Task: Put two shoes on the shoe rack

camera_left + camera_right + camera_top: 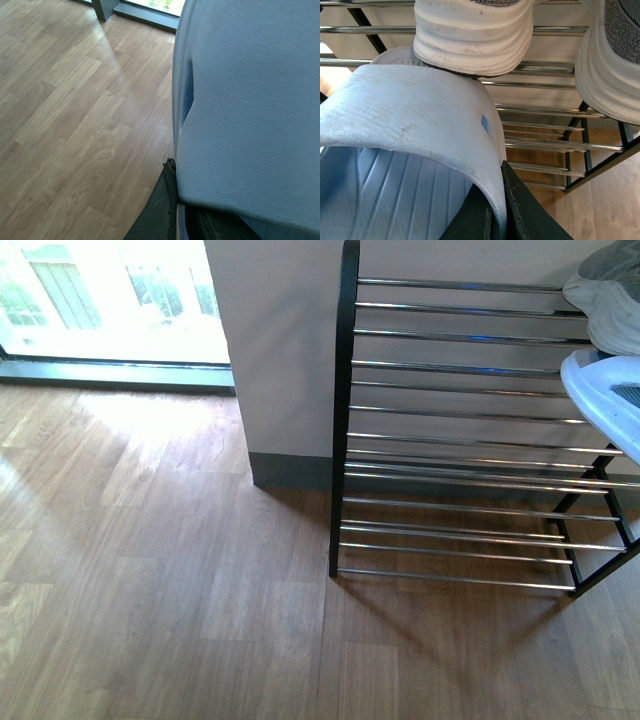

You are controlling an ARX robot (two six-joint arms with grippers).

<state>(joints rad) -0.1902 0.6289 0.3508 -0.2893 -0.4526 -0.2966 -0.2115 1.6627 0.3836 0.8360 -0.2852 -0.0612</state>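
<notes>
The shoe rack (450,425) stands against the wall in the front view, black frame with chrome bars. A grey knit sneaker (610,295) sits on an upper tier at the right edge. Below it a light blue slide (605,400) hangs in front of the rack. My right gripper (501,220) is shut on that slide's strap (420,110), held just under two grey sneakers (472,35) on the rack bars (540,107). My left gripper (175,215) is shut on the other light blue slide (250,100), held above the wooden floor. Neither arm shows in the front view.
A white wall corner with a grey skirting (285,470) stands left of the rack. A bright window with a dark sill (110,365) runs along the far left. Wooden floor (160,590) lies in front of the rack and under my left gripper (65,100).
</notes>
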